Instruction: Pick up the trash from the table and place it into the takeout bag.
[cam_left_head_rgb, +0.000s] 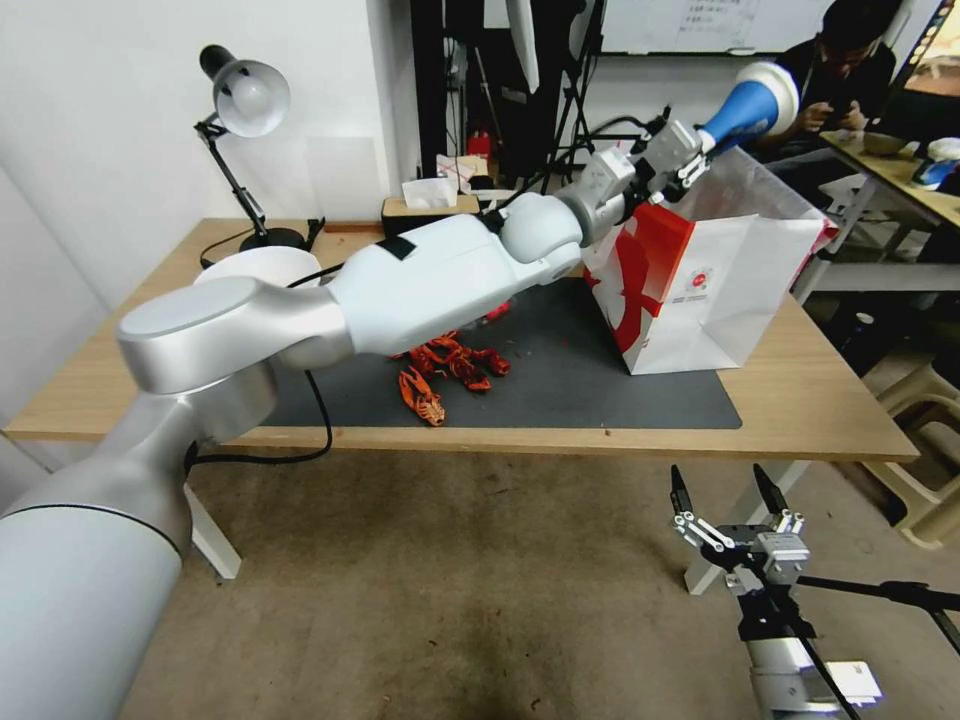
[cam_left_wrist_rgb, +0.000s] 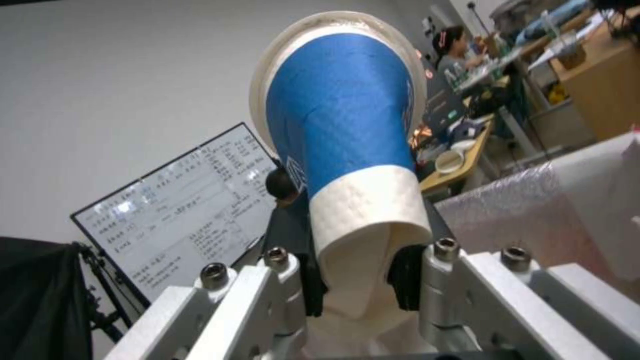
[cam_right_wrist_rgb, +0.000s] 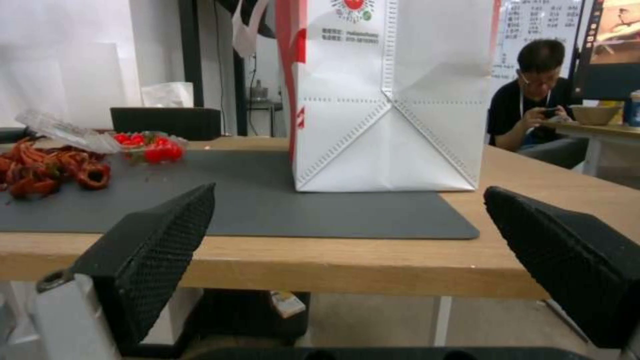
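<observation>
Left hand (cam_left_head_rgb: 690, 152) reaches out over the counter's far right part and grips the blue paper cup (cam_left_head_rgb: 752, 104) by its white base, which is crushed between the black pads (cam_left_wrist_rgb: 405, 276); the cup's wide mouth points up and away from the arm. It hangs above the open top of the takeout bag (cam_left_head_rgb: 735, 280), which stands tilted on the right end of the dark grey mat (cam_left_head_rgb: 560, 385), near the counter's (cam_left_head_rgb: 830, 400) right edge. Red crayfish shells (cam_left_head_rgb: 450, 365) lie on the mat toward its front edge. Right hand (cam_left_head_rgb: 728, 500) waits in front of the counter's front edge, near the right corner, fingers (cam_right_wrist_rgb: 157, 245) spread wide with nothing between them.
</observation>
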